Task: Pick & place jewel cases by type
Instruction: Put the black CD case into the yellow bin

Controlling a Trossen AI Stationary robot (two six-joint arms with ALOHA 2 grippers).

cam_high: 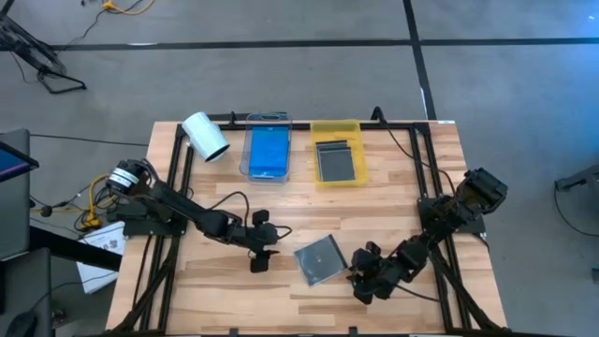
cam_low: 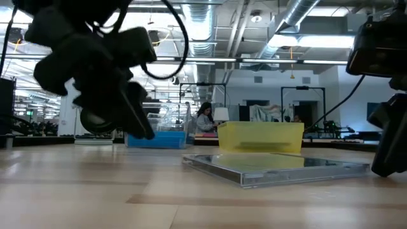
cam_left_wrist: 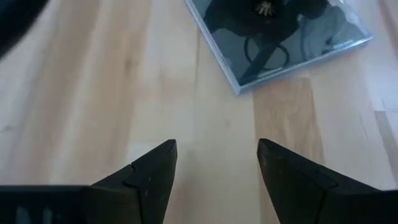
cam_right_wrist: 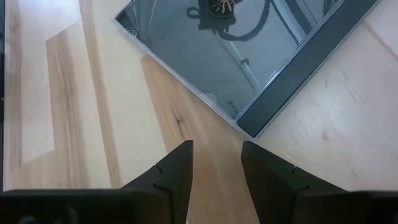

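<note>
One clear jewel case left flat on the table, both arms closing in on it.

The jewel case [cam_high: 320, 258] lies flat near the front edge of the table, about midway along it, with nothing touching it. It looks thin, light, rigid, slick and likely brittle. The left gripper [cam_high: 261, 265] sits beside it with fingers spread and empty; the right gripper [cam_high: 363, 281] waits near its other side, fingers parted narrowly, holding nothing. With the case lying so low, I'd pinch a raised edge or corner, gently. The blue tray [cam_high: 267, 153] and yellow tray [cam_high: 338, 154] stand by the far edge.
</note>
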